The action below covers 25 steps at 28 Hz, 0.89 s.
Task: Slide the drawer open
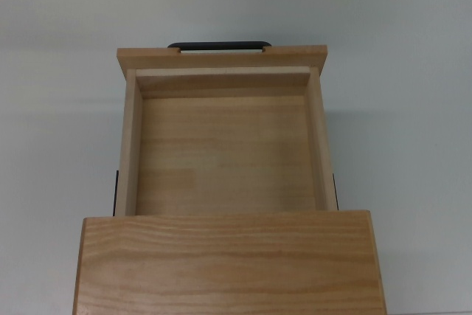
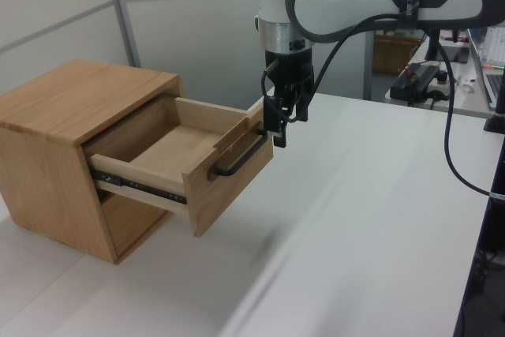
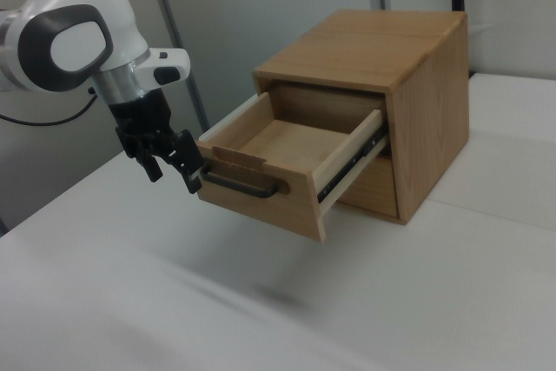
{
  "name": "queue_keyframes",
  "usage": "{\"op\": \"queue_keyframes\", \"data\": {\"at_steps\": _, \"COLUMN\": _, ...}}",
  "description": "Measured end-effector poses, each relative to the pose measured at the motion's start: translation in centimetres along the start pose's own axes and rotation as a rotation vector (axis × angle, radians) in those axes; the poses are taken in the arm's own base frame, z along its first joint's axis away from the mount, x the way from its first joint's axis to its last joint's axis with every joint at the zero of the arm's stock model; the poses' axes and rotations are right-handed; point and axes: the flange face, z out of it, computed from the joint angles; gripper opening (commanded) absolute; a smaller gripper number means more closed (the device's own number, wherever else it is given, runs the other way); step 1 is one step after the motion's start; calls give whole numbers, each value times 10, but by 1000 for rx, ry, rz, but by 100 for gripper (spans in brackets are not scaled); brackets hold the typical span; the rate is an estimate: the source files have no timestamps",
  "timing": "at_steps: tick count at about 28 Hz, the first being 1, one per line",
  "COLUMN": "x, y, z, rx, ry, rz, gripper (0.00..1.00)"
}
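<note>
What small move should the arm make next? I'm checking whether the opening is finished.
Probably just lift the gripper a little higher, clear of the handle. The drawer already stands pulled far out of the cabinet, and the gripper holds nothing.
</note>
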Motion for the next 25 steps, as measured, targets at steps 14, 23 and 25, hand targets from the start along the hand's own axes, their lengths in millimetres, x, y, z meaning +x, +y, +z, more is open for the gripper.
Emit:
{"op": "queue_keyframes", "data": {"at_steps": 14, "x": 0, "y": -4, "z": -9, "rx": 3, "ry": 20, "rz": -8, "gripper": 100}}
{"op": "queue_keyframes", "data": {"at_steps": 23, "x": 0, "y": -5, "z": -10, "rx": 3, "ry": 22, "rz": -9, "gripper": 100}}
{"op": "queue_keyframes", "data": {"at_steps": 25, "x": 0, "y": -5, "z": -10, "rx": 4, "ry": 22, "rz": -9, "gripper": 100}}
